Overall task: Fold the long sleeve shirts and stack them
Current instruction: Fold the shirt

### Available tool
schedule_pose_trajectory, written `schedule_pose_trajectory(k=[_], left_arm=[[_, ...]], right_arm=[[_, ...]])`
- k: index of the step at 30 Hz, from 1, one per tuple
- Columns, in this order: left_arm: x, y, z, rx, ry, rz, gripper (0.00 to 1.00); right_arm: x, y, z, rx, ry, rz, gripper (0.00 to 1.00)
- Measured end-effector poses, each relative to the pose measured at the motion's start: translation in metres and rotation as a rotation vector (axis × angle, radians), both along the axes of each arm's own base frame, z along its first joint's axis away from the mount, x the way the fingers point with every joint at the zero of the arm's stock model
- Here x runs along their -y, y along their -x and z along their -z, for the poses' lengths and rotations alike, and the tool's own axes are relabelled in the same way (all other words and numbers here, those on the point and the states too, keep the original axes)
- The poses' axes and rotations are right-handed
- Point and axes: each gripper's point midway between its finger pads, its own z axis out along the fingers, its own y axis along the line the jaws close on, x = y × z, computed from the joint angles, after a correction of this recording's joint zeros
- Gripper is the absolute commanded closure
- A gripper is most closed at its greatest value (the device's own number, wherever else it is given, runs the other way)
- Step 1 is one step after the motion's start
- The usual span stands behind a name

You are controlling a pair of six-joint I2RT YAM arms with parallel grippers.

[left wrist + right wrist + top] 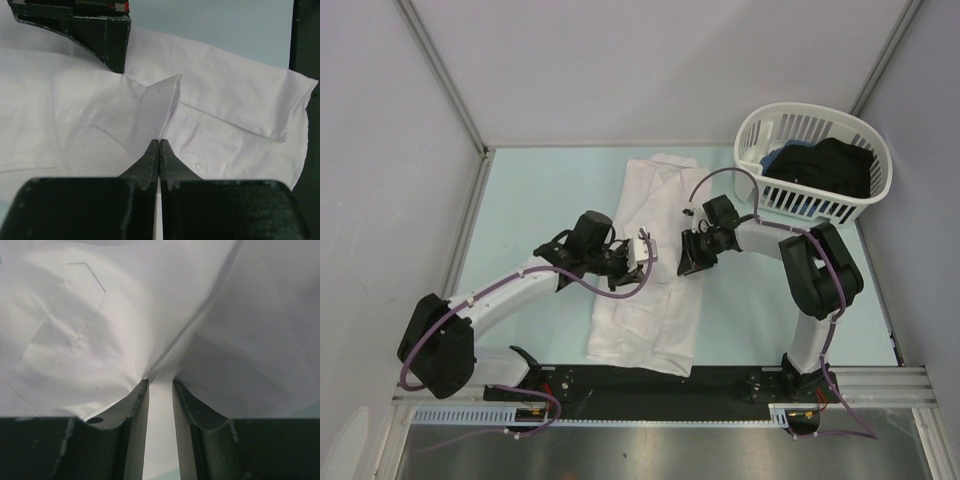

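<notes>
**Both grippers at the shirt's mid-length**

The white shirt [655,200] lies flat on the table [540,200], centred between the two arms. Its long axis runs from the near edge towards the far wall, collar end away from the arms. The left gripper [645,252] sits near the middle of the shirt's width, fingers pressed together on a raised fold. The right gripper [692,258] is opposite at the right edge, its narrow gap empty. A white basket [750,125] of dark clothes [830,165] stands at the far right.
</notes>
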Motion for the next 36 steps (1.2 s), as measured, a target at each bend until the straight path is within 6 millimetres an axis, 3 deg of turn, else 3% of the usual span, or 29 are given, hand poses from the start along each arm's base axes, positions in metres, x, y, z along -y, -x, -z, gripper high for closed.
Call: schedule_pose_trajectory(k=[5, 6, 7, 8, 11, 14, 16, 19, 21, 22, 27, 31, 36], left_arm=[[0.004, 0.008, -0.015, -0.046, 0.074, -0.017, 0.99], [0.006, 0.010, -0.019, -0.045, 0.091, -0.008, 0.96], [0.007, 0.013, -0.022, -0.041, 0.100, 0.000, 0.89], [0.008, 0.015, -0.022, -0.036, 0.102, 0.012, 0.68], [0.008, 0.028, -0.011, -0.034, 0.063, 0.086, 0.41], [-0.003, 0.044, 0.010, -0.049, -0.021, 0.167, 0.29], [-0.013, 0.051, 0.016, -0.024, -0.062, 0.222, 0.26], [-0.034, 0.059, 0.019, 0.036, -0.104, 0.288, 0.24], [-0.052, 0.065, 0.019, 0.078, -0.138, 0.344, 0.20], [-0.063, 0.071, 0.021, 0.094, -0.162, 0.385, 0.20], [-0.098, 0.106, 0.043, 0.098, -0.256, 0.546, 0.20], [-0.119, 0.127, 0.062, 0.092, -0.330, 0.653, 0.21], [-0.131, 0.140, 0.080, 0.136, -0.381, 0.732, 0.22]], right_arm=[[-0.003, -0.002, -0.001, 0.003, -0.018, -0.006, 0.66], [-0.002, -0.002, -0.002, 0.001, -0.023, -0.005, 0.64], [-0.001, -0.003, -0.003, -0.003, -0.031, -0.003, 0.59], [0.001, -0.004, -0.005, -0.002, -0.040, -0.001, 0.56], [0.012, -0.006, -0.021, 0.022, -0.073, -0.004, 0.43], [0.024, -0.005, -0.058, 0.123, -0.117, -0.039, 0.32], [0.029, 0.001, -0.090, 0.256, -0.141, -0.118, 0.27], [0.025, 0.032, -0.129, 0.471, -0.160, -0.334, 0.21], [0.013, 0.067, -0.140, 0.573, -0.175, -0.514, 0.20], [0.005, 0.095, -0.139, 0.626, -0.183, -0.645, 0.19], [-0.007, 0.206, -0.104, 0.696, -0.235, -1.099, 0.18], [-0.001, 0.261, -0.065, 0.699, -0.217, -1.358, 0.22], [-0.011, 0.270, -0.042, 0.729, -0.159, -1.449, 0.35]])
